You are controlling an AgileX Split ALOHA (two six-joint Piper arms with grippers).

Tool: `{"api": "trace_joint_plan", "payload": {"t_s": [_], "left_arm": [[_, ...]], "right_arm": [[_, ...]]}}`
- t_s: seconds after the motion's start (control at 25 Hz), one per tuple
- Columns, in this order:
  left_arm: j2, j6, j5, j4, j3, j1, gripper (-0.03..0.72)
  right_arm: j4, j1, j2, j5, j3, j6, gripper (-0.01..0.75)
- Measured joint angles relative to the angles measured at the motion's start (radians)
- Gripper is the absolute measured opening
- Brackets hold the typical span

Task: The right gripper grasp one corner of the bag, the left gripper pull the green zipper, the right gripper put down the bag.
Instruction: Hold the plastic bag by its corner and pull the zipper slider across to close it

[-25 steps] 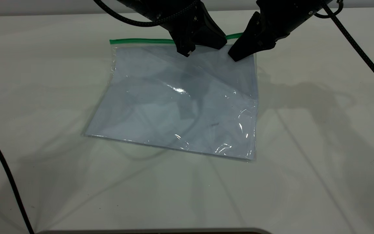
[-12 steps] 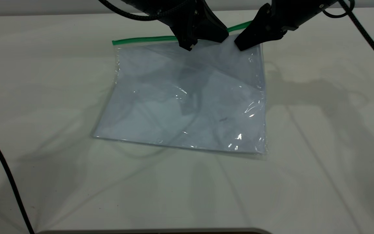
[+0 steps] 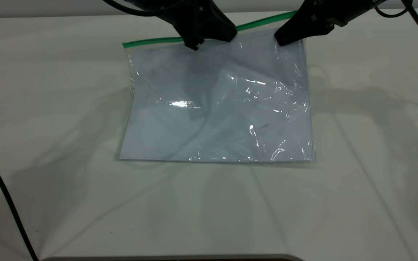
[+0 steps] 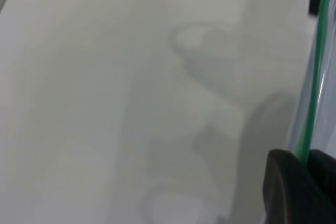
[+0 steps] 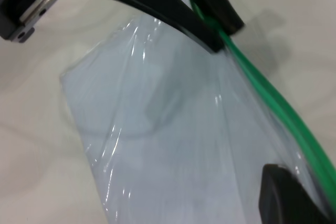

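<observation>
Two grippers are working at the far edge of the bag (image 3: pixel 216 108); nothing is nearer to me than bare white table (image 3: pixel 209 210).

Nearest: the bag's closed bottom edge is resting on the table, square to me. White paper is showing through the crinkled clear plastic, glare spots across the middle.

Farther back: the sheet is rising toward its far right corner, so the green zipper (image 3: pixel 151 41) is slanting upward to the right instead of lying flat.

Left gripper (image 3: pixel 199 39): sitting on the green strip about midway along it. In its wrist view the strip is running straight in between the two black jaws, which are clamped on it. Slider tab itself not visible, so I cannot say whether the jaws are holding the tab or only the strip.

Right gripper (image 3: pixel 287 38): pinching the far right corner, clenched on the plastic and green edge, holding it off the table.

Progress, my judgement: corner grasp done. Zipper pull looks under way, perhaps half travelled; remaining strip toward the left end is uncovered. Setting the bag down is not yet done.
</observation>
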Motion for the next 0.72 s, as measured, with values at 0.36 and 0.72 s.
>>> {"api": "trace_joint_plan", "payload": {"t_s": [0.36, 0.72], "left_arm": [[0.000, 0.000, 0.009, 0.012, 0.000, 0.091, 0.053], [0.003, -0.002, 0.035, 0.027, 0.000, 0.175, 0.053]], "right_arm": [[0.005, -0.055, 0.000, 0.010, 0.000, 0.052, 0.034], [-0.009, -0.065, 0.000, -0.047, 0.000, 0.094, 0.034]]}}
